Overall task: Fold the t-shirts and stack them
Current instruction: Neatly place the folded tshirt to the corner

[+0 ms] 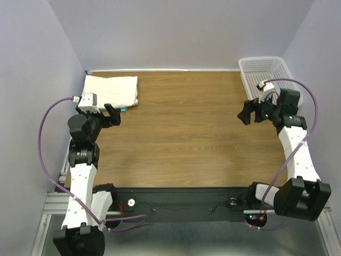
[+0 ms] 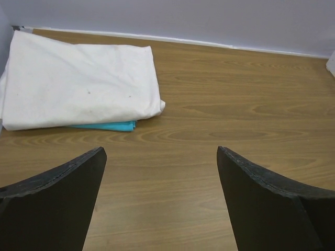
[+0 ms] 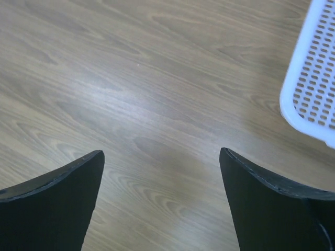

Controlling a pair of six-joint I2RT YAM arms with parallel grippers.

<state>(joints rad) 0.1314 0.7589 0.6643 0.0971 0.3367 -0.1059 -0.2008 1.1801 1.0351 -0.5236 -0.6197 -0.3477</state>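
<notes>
1. Two t-shirts stacked at the table's (image 1: pixel 181 133) 10 o'clock corner: folded cream t-shirt (image 2: pixel 78 86) on top of the turquoise t-shirt (image 2: pixel 107 126).
2. Left gripper (image 2: pixel 159 149): fingers spread wide, empty. Stack at their 11 o'clock, not touching.
3. Right gripper (image 3: pixel 161 151): fingers spread, empty, well apart from the stack.
4. Cream shirt flat, a few dark specks. Of the turquoise, only an edge shows.

I count two t-shirts from here: one cream t-shirt (image 2: pixel 78 78) and one turquoise t-shirt (image 2: pixel 107 126), making one pile. There is one white perforated basket (image 3: pixel 314 78) and one wooden table (image 1: pixel 181 138). My rig has two arms, so two grippers: the left gripper (image 2: pixel 159 148) and the right gripper (image 3: pixel 160 150).
</notes>
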